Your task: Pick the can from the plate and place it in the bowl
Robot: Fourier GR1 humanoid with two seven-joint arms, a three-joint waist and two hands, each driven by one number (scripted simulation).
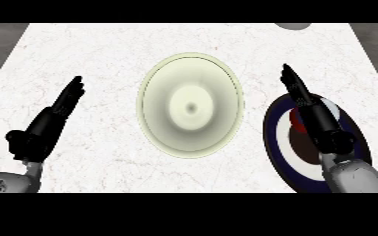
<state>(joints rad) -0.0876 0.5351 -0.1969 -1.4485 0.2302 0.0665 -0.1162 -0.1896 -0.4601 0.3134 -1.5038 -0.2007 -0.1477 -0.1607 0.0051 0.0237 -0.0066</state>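
1. Red can (297, 117) lies on the dark plate (354, 130) at three o'clock, mostly hidden under the right hand (306, 100), whose fingers are straight, grasping nothing
2. Best to lower and curl round it before carrying to the pale bowl (156, 87) at centre
3. Left hand (63, 102) rests released at nine o'clock; plate cut off
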